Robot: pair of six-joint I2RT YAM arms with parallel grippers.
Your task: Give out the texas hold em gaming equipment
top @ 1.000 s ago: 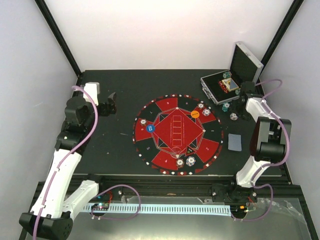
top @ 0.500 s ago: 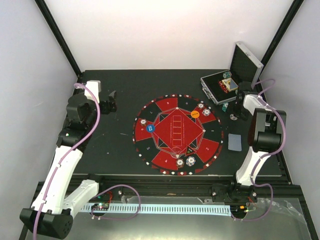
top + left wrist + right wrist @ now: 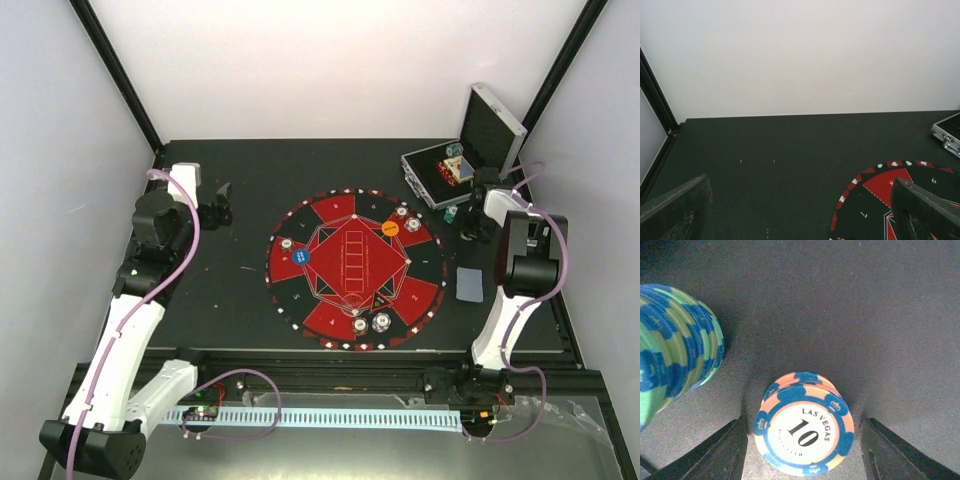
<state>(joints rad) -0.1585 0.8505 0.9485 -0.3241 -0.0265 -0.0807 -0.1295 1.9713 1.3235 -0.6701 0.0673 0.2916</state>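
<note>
Looking across the bench [image 3: 230, 300], you have the round mat [image 3: 350, 255] at its middle and the case [image 3: 492, 125] standing open at the far right corner. What lies in the case is too small to name.

Your left arm [image 3: 150, 260] reaches along the left edge. The left jaws are released, spread wide and empty, well apart from the mat.

Your right arm [image 3: 525, 265] bends toward the far right, with the right jaws down between the case and the mat. They are parted around an orange stack [image 3: 804, 432] of chips marked 10. One of the fingers [image 3: 725, 455] stands on each side of it, with a thin gap showing on both sides. A green stack [image 3: 675, 350] stands just beside it, outside the fingers.

One card [image 3: 469, 284] lies face down near the right edge, off the mat.

White-grey chips sit around the mat: one [image 3: 285, 243] on the left, two [image 3: 402, 212] at the far right of it, and two [image 3: 382, 322] at its near rim. The blue disc [image 3: 306, 256] rests on its left part, the orange disc [image 3: 391, 228] on its far right part, and the triangle [image 3: 381, 301] toward its near right.
</note>
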